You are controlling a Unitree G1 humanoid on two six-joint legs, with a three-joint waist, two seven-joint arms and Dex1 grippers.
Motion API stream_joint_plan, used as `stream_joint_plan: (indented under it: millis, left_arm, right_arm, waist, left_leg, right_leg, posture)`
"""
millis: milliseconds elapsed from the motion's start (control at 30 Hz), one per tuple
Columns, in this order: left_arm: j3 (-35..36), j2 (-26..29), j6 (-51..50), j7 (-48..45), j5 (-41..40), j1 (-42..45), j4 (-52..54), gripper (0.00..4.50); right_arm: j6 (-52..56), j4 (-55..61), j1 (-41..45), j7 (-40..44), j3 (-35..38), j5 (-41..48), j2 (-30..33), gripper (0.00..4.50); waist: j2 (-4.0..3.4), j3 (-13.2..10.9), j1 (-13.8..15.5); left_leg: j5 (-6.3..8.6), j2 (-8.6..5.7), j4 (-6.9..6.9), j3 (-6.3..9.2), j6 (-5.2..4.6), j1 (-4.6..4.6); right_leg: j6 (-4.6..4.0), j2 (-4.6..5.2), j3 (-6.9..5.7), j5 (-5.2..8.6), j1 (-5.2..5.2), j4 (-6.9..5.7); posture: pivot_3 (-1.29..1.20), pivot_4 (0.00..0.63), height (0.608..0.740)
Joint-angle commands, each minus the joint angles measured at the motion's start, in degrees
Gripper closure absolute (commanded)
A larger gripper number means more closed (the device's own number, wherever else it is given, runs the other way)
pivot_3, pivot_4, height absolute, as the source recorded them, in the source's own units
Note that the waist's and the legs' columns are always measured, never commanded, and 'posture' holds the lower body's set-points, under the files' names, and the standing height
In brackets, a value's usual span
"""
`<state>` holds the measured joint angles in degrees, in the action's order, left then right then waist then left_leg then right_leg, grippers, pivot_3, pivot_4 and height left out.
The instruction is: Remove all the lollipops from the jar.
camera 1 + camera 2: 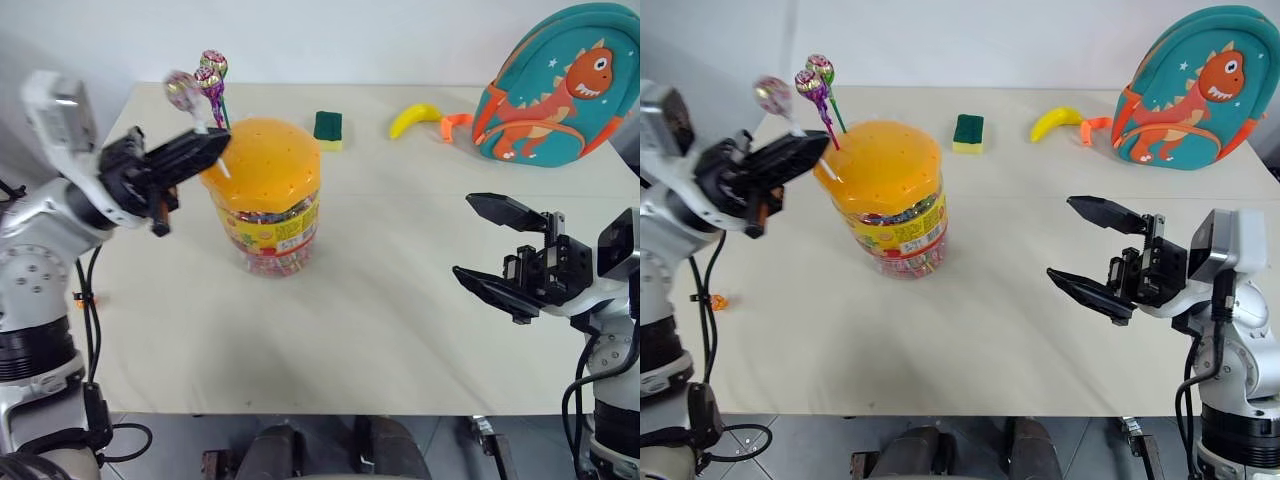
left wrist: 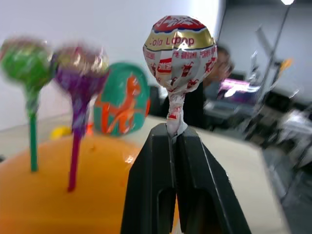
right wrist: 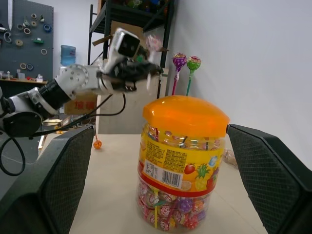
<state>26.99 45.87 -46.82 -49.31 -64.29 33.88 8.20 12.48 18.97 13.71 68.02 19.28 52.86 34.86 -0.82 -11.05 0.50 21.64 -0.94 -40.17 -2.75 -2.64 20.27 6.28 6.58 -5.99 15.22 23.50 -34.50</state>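
A wide cream-coloured table [image 1: 400, 300] stands against a plain white wall [image 1: 350, 40]. Below its near edge lies grey floor [image 1: 170, 440]. Off to one side, a tall dark metal shelving rack [image 3: 131, 29] stands beside a dark pegboard wall panel hung with small tools [image 3: 27, 34], with a blue water bottle [image 3: 68, 54] between them.

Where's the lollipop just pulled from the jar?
The shiny-wrapped white-stick lollipop is clamped in the left claw, above the left edge of the clear jar's orange lid.
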Motion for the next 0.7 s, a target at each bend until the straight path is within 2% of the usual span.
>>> stream_joint_plan:
  millis: [33, 200, 333, 500, 700]
  left_arm:
    - [8.6, 5.6, -3.4, -0.4, -1.4, -6.6, -2.7, 4.47]
    - [12.3, 12.3, 0.3, 0.4, 13.6, -25.2, -7.1, 4.47]
    - [11.0, 11.8, -1.5, 3.2, 19.0, -36.5, -3.3, 4.47]
    - [7.3, 9.6, -5.0, 9.8, 22.9, -40.0, -1.0, 4.47]
    - [4.0, 8.0, -8.1, 14.0, 25.5, -39.1, 0.0, 4.47]
  right_arm:
    - [-0.3, 0.0, 0.9, 0.5, 0.0, 0.7, -0.4, 0.0]
    - [0.2, -0.6, 1.4, 1.2, -1.2, 0.6, -0.2, 0.0]
    - [-0.1, -2.0, 1.1, 3.8, -2.3, -1.1, 0.6, 0.0]
    - [0.0, -2.7, 0.4, 7.2, -4.2, -3.9, 2.8, 0.0]
    - [-2.9, -4.1, -3.0, 12.5, -4.0, -6.1, 3.9, 0.0]
  waist:
    - [0.0, 0.0, -0.6]
    - [-0.03, 0.0, -0.7]
    - [0.05, 0.0, -0.2]
    - [0.01, 0.0, 0.6]
    - [0.01, 0.0, 0.4]
  left_leg:
    - [-0.01, 0.02, 0.01, 0.0, 0.02, 0.0]
    - [-0.02, 0.05, 0.1, -0.07, 0.08, -0.08]
    - [0.04, 0.04, 0.13, 0.05, 0.1, 0.0]
    - [0.1, 0.03, 0.14, 0.15, 0.09, 0.03]
    - [0.13, 0.1, 0.19, 0.14, 0.15, 0.03]
  right_leg:
    - [-0.01, -0.01, -0.01, 0.0, -0.01, 0.0]
    - [-0.05, -0.06, -0.01, 0.03, -0.01, 0.0]
    - [-0.04, 0.08, 0.0, 0.02, -0.01, 0.18]
    - [-0.05, 0.2, 0.01, 0.02, 0.0, 0.2]
    - [-0.1, 0.14, -0.01, 0.05, 0.03, 0.19]
  posture:
    - [0.0, 0.15, 0.74]
    - [0.0, 0.15, 0.74]
    - [0.0, 0.15, 0.74]
    - [0.0, 0.15, 0.74]
    - [0.0, 0.15, 0.74]
